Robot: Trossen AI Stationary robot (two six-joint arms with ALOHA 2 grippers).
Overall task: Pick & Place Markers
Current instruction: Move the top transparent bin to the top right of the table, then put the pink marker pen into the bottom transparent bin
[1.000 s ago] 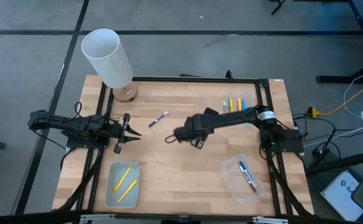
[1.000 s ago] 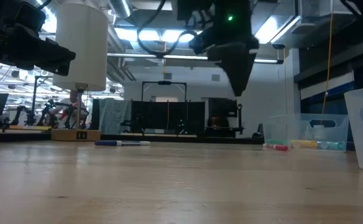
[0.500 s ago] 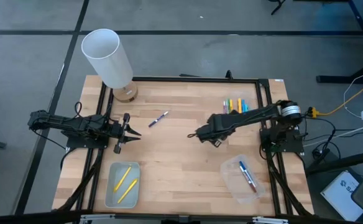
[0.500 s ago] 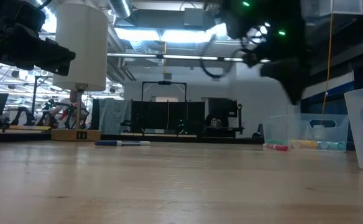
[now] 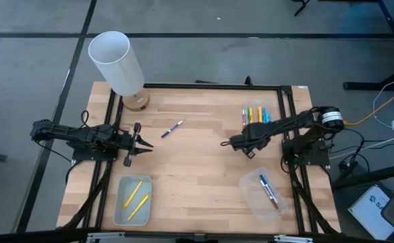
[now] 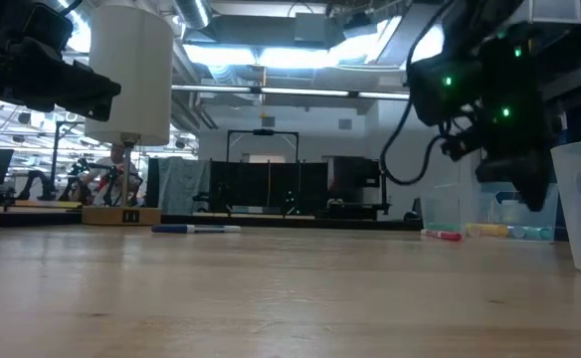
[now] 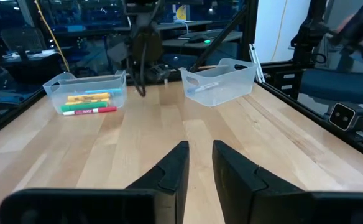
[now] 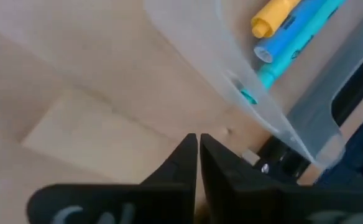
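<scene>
Wooden surface (image 5: 197,169) mostly bare at centre, right hand (image 5: 222,144) pinched together (empty) beside markers (image 5: 254,113) at 2 o'clock, left hand (image 5: 145,142) narrowly apart at 9 o'clock.

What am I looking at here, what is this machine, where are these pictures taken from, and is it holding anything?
These are two dark robot arms at a wooden table, each ending in a two-finger tool. One picture looks straight down, one looks level across the tabletop, and two come from cameras on the arms' wrists. The left tool waits at the table's left side, fingers slightly apart, holding nothing. The right tool, fingers shut and empty, is beside a clear tray of coloured markers. Another clear tray holds two yellow markers, a third holds a blue marker and one more. A loose blue marker lies on the wood, and a white lamp stands at a far corner.
</scene>
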